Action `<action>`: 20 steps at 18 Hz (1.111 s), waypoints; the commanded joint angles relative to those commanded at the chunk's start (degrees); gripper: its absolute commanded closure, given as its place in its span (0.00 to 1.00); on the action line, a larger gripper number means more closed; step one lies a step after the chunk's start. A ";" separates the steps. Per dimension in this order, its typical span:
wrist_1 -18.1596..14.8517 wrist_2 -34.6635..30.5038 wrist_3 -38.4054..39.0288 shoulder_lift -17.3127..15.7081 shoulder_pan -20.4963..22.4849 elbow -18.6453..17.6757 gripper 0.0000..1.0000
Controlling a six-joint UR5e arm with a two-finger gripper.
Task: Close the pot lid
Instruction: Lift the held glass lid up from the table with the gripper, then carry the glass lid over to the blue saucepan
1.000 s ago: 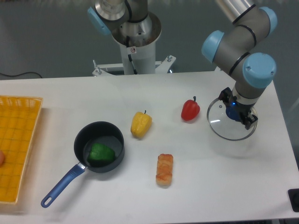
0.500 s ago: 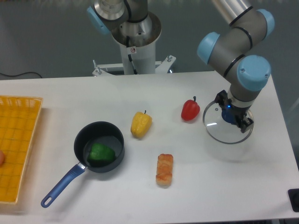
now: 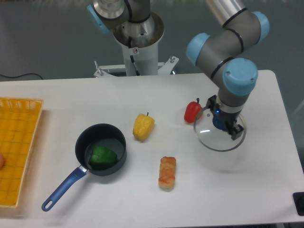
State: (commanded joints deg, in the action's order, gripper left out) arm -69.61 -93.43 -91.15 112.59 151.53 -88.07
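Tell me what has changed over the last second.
The gripper, shut on the lid by its blue knob, has carried it leftward across the table, toward the pot; the lid's edge now overlaps the red pepper in the picture. The pot with the green pepper inside, the yellow pepper, the bread and the orange basket stayed put.

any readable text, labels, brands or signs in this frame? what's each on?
No legible words, brands or numbers anywhere.
Small round red-and-white sticker on the robot base column: looks like a prohibition-style symbol, too small to read.
The pot, the lid, the gripper and the yellow basket: no markings visible.
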 joint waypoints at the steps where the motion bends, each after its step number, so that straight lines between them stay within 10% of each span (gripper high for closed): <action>1: -0.35 0.00 0.27 -0.61 -0.53 -0.09 0.59; 20: -1.76 1.31 20.90 -2.20 -16.96 -0.18 0.59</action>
State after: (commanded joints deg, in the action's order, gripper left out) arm -71.37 -92.11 -70.24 110.39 134.57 -88.24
